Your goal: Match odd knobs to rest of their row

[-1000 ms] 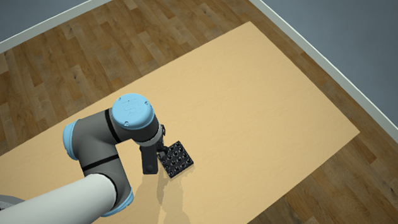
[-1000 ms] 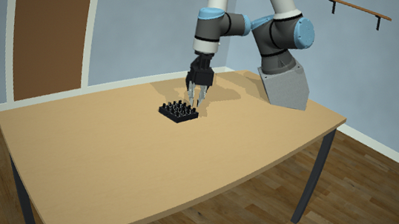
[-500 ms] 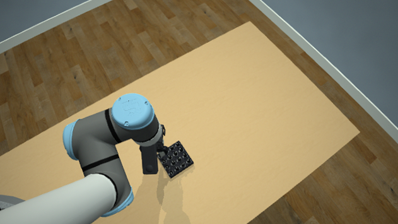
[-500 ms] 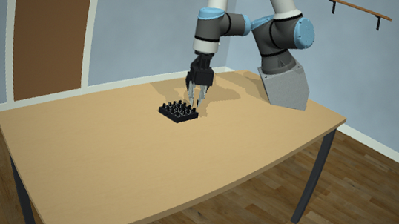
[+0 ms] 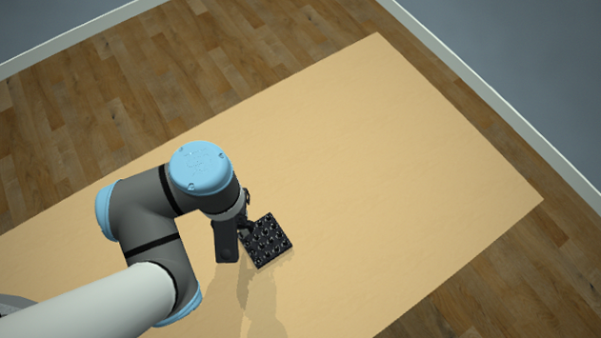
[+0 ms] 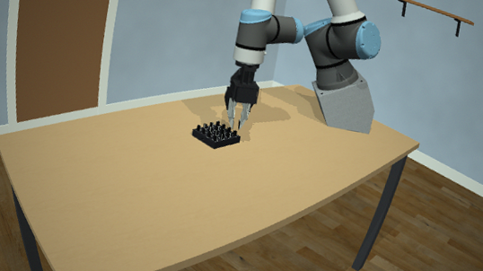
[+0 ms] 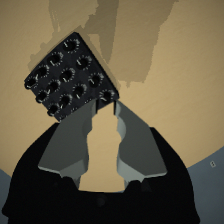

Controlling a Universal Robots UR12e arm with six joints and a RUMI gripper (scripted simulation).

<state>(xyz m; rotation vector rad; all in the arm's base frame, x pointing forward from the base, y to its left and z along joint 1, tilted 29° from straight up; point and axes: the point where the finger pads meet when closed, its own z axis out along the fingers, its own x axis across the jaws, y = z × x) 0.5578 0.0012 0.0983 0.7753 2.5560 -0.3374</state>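
The black end effector w/ grey fingers (image 5: 249,225) (image 6: 235,126) points down at the box's edge, its fingertips slightly apart w/ a narrow gap btwn them. In the wrist view, a small black round corner knob (image 7: 106,95) sits at that gap; contact can't be told. The square black knob box (image 5: 266,240) (image 6: 215,141) (image 7: 70,85), w/ rows of upright knobs & pale marks, lies on the light wood tabletop (image 5: 375,146) (image 6: 147,179) (image 7: 175,90). Knob directions are too small to read. In the ext. view, the grey angular arm base (image 6: 345,112) stands at the far right.
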